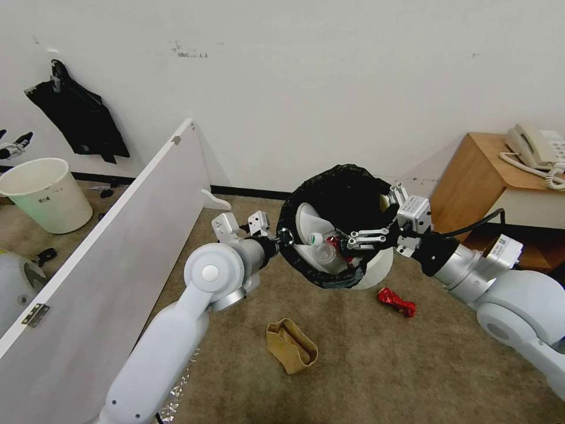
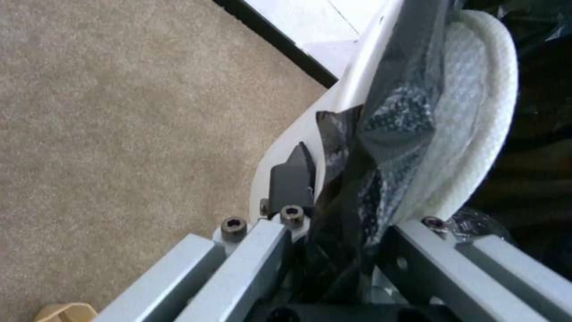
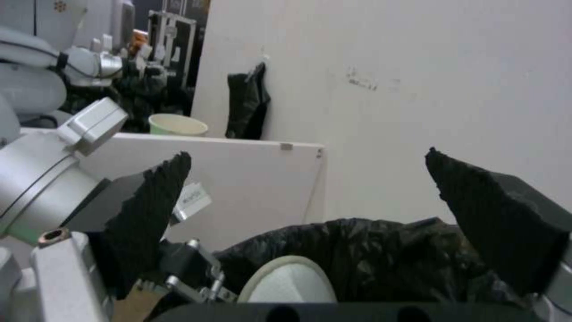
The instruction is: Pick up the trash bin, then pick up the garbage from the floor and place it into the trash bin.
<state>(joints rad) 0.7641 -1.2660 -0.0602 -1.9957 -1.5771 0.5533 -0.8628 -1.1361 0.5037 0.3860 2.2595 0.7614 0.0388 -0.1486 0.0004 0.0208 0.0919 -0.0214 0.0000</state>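
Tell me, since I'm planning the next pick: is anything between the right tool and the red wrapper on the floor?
Yes, the bin's near-right rim and side. The right tool hangs open over the bin; the wrapper lies on bare carpet just below and to its right.

We hold the bin [image 1: 344, 227] off the floor [image 1: 365, 365] between our arms, left gripper [image 1: 281, 237] on its near-left rim, right gripper [image 1: 376, 232] over its mouth. A slipper [image 1: 309, 227] and bottle [image 1: 322, 248] lie inside. On the floor, the wrapper [image 1: 396, 301] lies right of the paper bag [image 1: 291, 345], both nearer us than the bin.
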